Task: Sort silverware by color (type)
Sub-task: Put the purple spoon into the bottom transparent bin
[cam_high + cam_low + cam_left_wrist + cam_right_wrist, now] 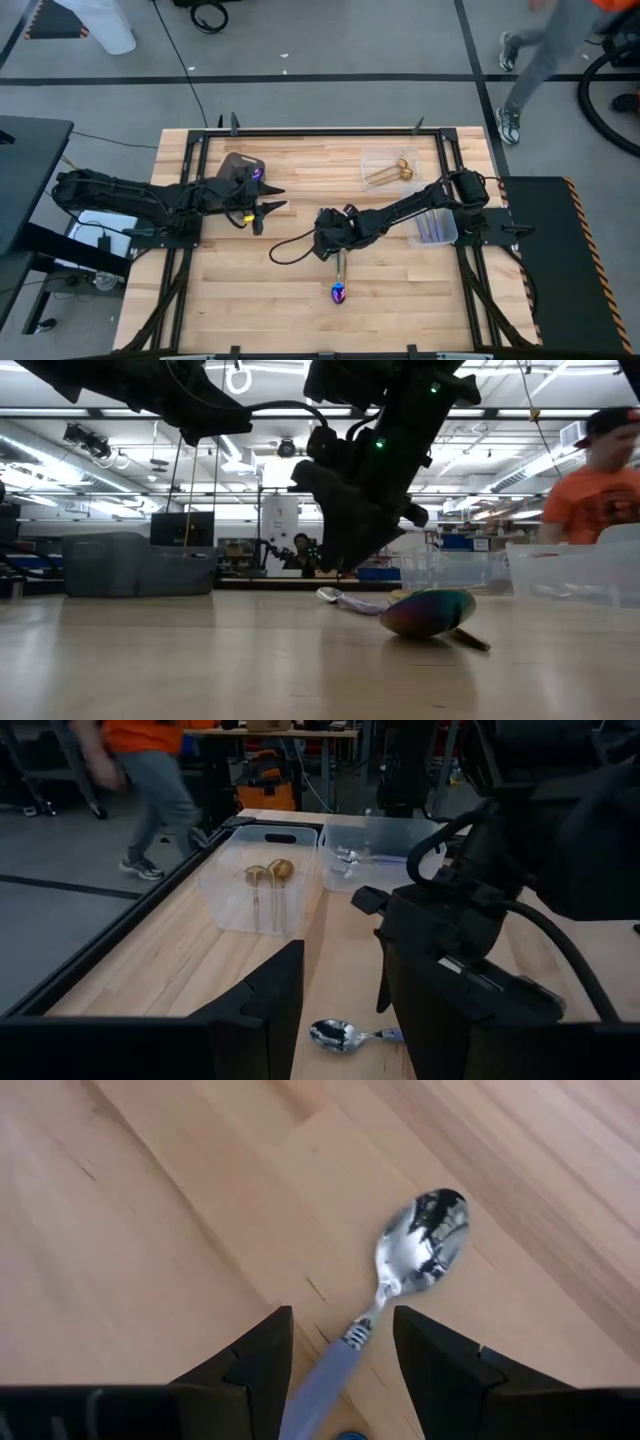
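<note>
A spoon with a silver bowl (pixel 422 1248) and a pale blue handle (pixel 325 1375) lies flat on the wooden table. My right gripper (pixel 340 1322) slants down over it near the table's middle (pixel 328 240). It is open, one finger on each side of the handle close to the bowl, with a gap on both sides. An iridescent purple-blue spoon (pixel 339 290) lies closer to the near edge, bowl toward that edge (pixel 428 612). My left gripper (pixel 278 198) waits open above the table's left part.
A clear container (pixel 390 170) at the far right holds two gold spoons (pixel 268 875). A second clear container (pixel 437 228) stands beside the right arm. A dark grey tray (pixel 238 163) lies at the far left by the left gripper. A person (pixel 540 60) walks beyond the table.
</note>
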